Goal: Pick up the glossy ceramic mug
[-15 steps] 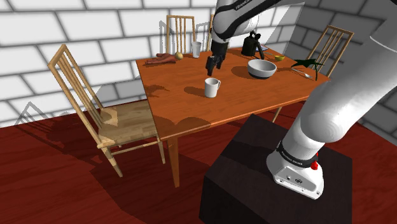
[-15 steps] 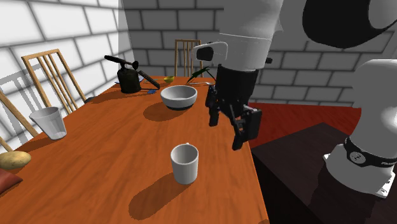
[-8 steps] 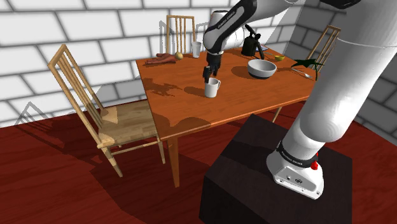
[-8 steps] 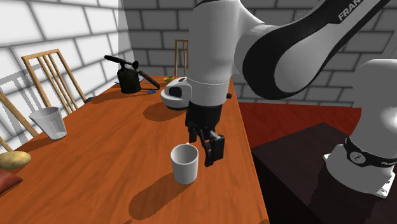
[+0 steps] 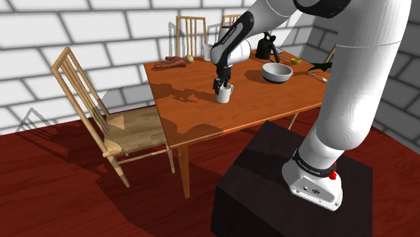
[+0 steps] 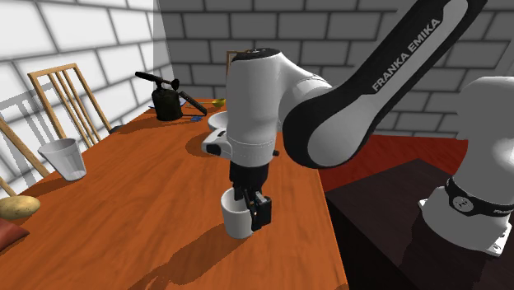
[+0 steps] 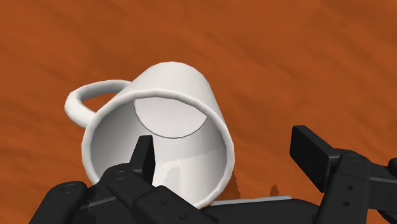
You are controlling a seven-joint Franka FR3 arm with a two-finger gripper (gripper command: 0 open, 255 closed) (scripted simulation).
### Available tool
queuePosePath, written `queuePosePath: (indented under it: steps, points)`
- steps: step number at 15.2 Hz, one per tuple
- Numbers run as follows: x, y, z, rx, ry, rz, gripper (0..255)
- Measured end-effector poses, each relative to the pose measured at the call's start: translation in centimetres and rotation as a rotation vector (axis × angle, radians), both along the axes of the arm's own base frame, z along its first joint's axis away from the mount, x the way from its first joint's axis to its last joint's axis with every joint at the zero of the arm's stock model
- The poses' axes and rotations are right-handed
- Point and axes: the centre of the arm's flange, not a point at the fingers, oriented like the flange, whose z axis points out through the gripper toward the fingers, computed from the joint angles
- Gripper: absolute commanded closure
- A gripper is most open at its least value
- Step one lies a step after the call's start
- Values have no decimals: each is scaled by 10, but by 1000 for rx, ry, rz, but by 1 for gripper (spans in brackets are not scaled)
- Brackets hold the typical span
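Mug (image 7: 175, 83), white, glossy, cylindrical, loop-handled, upright on wood-grained tabletop (image 7: 299, 57); gripper (image 7: 226, 143) spread, one finger (image 7: 144, 156) inside rim; bowl (image 5: 276, 72) well apart.

Bright, even rendering, crisp edge to edge. Soft shadows on table (image 5: 195, 118) and floor (image 5: 54, 195), thrown perhaps from overhead light.

The pincer (image 6: 251, 202) straddles the wall of the mug (image 6: 237, 218), one finger inside and one outside toward the surface's (image 5: 195, 114) stand-side edge, with bare wood all around the mug. The nearest obstacles, a white bowl (image 5: 276, 71), a black can (image 5: 264, 47) and a white cup (image 5: 207, 50), stand well apart toward the far edges. The middle and the edge by the chair (image 5: 134, 128) lie open.
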Motion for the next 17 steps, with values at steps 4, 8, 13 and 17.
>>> queuePosePath:
  steps: [4,8,13,17]
  points:
    - [0,-1,-17,0,0,0,255]
    - [1,-1,-19,0,0,0,255]
    - [1,-1,-20,0,0,0,255]
    - [1,1,-9,0,0,0,255]
